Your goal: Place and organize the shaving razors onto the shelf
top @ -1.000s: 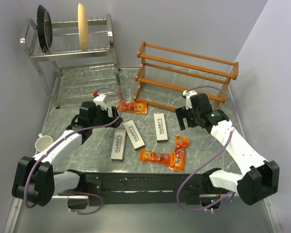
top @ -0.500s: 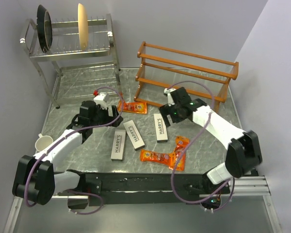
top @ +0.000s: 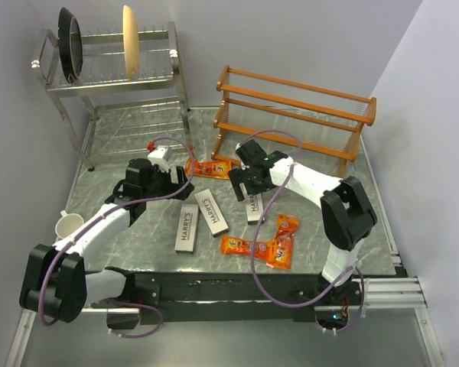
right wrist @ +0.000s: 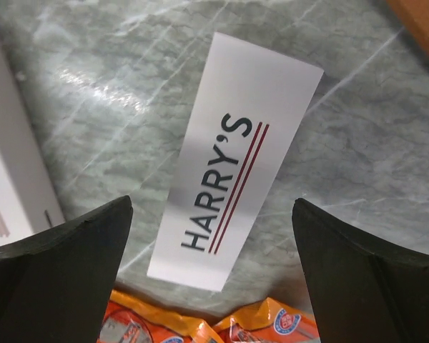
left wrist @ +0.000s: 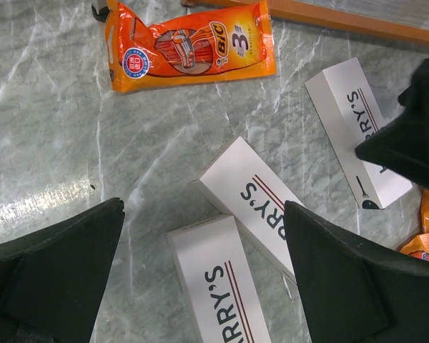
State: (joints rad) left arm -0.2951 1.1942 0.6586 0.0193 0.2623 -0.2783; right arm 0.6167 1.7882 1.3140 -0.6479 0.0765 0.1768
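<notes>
Three pale-grey HARRY'S boxes lie flat mid-table: left [top: 187, 228], middle [top: 212, 212], right [top: 255, 208]. Three orange packs lie around them: one near the shelf [top: 213, 168], two in front [top: 243, 246] [top: 284, 238]. The orange-brown wooden shelf [top: 294, 115] stands behind and holds nothing. My right gripper [top: 245, 183] is open and hovers over the right box [right wrist: 236, 193], one finger on each side of it. My left gripper [top: 172, 180] is open and empty above the left box [left wrist: 218, 286] and middle box [left wrist: 254, 200].
A steel wire dish rack [top: 115, 69] with a dark pan and a pale plate stands at the back left. A white mug [top: 66, 225] sits at the left edge. The right arm's cable loops above the shelf's front rail.
My right arm has swung left, from near the shelf's right end to above the right HARRY'S box. The left arm and all the razors have stayed put.
</notes>
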